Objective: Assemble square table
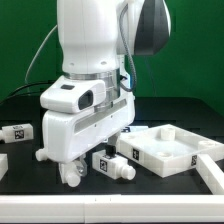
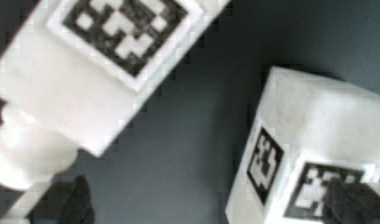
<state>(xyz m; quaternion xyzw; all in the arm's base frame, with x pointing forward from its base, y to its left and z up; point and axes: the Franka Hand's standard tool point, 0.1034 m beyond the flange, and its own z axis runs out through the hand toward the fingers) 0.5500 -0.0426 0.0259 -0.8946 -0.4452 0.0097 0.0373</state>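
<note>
On the black table (image 1: 30, 205), a tagged leg (image 1: 113, 165) is being flanked by the tabletop (image 1: 165, 150). The gripper (image 1: 85, 172) is being held low beside it, jaws apart, empty.

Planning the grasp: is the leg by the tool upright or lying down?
Lying down: the leg rests on its side on the table.

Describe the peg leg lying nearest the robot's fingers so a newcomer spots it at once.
Start at the large white tabletop on the exterior view's right. Beside its left corner lies a short white leg. Alone among the legs, it sits between tabletop and fingers.
</note>
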